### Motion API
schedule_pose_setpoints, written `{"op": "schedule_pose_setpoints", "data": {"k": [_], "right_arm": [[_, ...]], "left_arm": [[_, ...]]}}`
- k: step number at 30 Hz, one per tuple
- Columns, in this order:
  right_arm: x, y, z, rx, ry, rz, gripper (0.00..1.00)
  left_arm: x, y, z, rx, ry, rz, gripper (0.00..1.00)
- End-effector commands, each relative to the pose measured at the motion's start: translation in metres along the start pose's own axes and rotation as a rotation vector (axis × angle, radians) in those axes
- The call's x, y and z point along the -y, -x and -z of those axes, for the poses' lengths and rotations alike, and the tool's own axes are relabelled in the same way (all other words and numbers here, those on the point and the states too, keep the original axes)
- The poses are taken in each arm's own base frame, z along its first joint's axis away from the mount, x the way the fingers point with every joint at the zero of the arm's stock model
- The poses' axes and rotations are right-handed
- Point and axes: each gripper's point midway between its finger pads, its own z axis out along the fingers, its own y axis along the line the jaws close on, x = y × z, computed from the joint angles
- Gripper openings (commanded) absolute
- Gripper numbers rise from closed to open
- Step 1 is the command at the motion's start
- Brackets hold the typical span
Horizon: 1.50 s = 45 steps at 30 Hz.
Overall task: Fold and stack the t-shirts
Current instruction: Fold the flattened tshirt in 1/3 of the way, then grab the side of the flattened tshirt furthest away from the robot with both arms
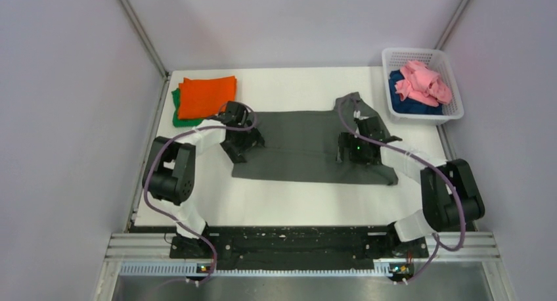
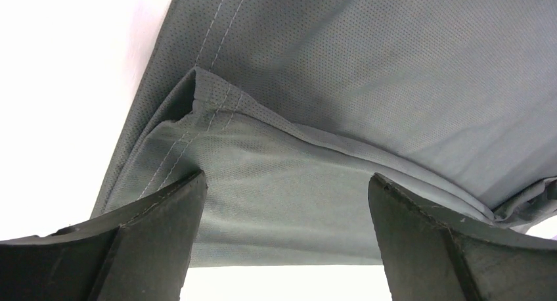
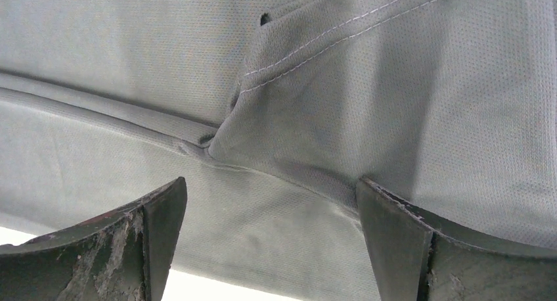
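Observation:
The dark grey t-shirt (image 1: 309,143) lies spread flat across the middle of the white table (image 1: 289,206), folded into a long band. My left gripper (image 1: 242,143) is open over its left end; the wrist view shows a folded bottom hem (image 2: 217,114) just beyond the fingers (image 2: 164,215). My right gripper (image 1: 355,150) is open over the shirt's right part, with a stitched sleeve fold (image 3: 315,84) beyond its fingers (image 3: 394,235). A loose sleeve (image 1: 351,104) sticks up at the far right. Neither gripper holds cloth.
A folded orange shirt (image 1: 207,96) lies on a green one (image 1: 177,114) at the far left. A white mesh basket (image 1: 420,54) at the far right holds a pink shirt (image 1: 423,81) over a dark blue one (image 1: 404,100). Grey walls close both sides.

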Motion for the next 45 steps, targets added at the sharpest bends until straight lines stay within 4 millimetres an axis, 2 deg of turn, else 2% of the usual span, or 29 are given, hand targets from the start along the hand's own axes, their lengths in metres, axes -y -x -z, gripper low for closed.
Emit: {"op": "schedule_pose_setpoints", "data": {"k": [1, 5, 8, 11, 14, 17, 19, 20, 22, 24, 26, 28, 30, 33, 37, 43, 45], "right_arm": [[0.006, -0.066, 0.030, -0.142, -0.073, -0.052, 0.99], [-0.004, -0.100, 0.056, -0.203, -0.066, -0.079, 0.99], [-0.013, -0.102, 0.075, -0.193, -0.031, -0.085, 0.99], [-0.019, -0.065, 0.091, -0.069, -0.017, -0.048, 0.99], [-0.019, -0.007, 0.100, 0.124, -0.068, 0.011, 0.99], [-0.016, 0.052, 0.099, 0.314, -0.134, 0.003, 0.99], [-0.026, 0.084, 0.089, 0.366, -0.094, 0.009, 0.99], [-0.034, 0.103, 0.087, 0.397, -0.062, 0.007, 0.99], [-0.038, 0.122, 0.070, 0.378, -0.038, 0.015, 0.99], [-0.035, 0.135, 0.054, 0.336, -0.055, 0.021, 0.99], [-0.029, 0.144, 0.037, 0.296, -0.084, 0.011, 0.99], [-0.025, 0.151, 0.022, 0.281, -0.112, -0.006, 0.99], [-0.027, 0.159, 0.009, 0.271, -0.114, 0.003, 0.99], [-0.028, 0.167, -0.010, 0.248, -0.127, 0.014, 0.99], [-0.022, 0.171, -0.031, 0.212, -0.177, 0.011, 0.99], [-0.021, 0.177, -0.055, 0.191, -0.200, -0.006, 0.98], [-0.020, 0.178, -0.061, 0.187, -0.206, -0.012, 0.98]], "left_arm": [[-0.070, -0.058, 0.008, -0.105, 0.192, 0.012, 0.98], [-0.099, -0.083, 0.032, -0.118, 0.260, 0.024, 0.99], [-0.099, -0.092, 0.049, -0.119, 0.239, 0.030, 0.99], [-0.080, -0.075, 0.072, -0.037, 0.182, 0.017, 0.96], [-0.060, -0.036, 0.095, 0.124, 0.154, -0.025, 0.95], [-0.049, 0.004, 0.107, 0.258, 0.171, -0.007, 0.95], [-0.040, 0.028, 0.107, 0.299, 0.164, 0.011, 0.93], [-0.038, 0.039, 0.101, 0.307, 0.178, 0.019, 0.92], [-0.033, 0.062, 0.093, 0.343, 0.204, 0.022, 0.87], [-0.031, 0.083, 0.082, 0.363, 0.255, 0.005, 0.81], [-0.030, 0.100, 0.070, 0.363, 0.311, -0.001, 0.68], [-0.030, 0.113, 0.059, 0.362, 0.374, -0.014, 0.57], [-0.028, 0.122, 0.052, 0.353, 0.415, -0.018, 0.52], [-0.030, 0.126, 0.042, 0.342, 0.446, -0.021, 0.52], [-0.041, 0.119, 0.034, 0.319, 0.494, -0.013, 0.52], [-0.055, 0.108, 0.020, 0.274, 0.542, 0.007, 0.51], [-0.054, 0.106, 0.012, 0.264, 0.531, 0.024, 0.47]]}}
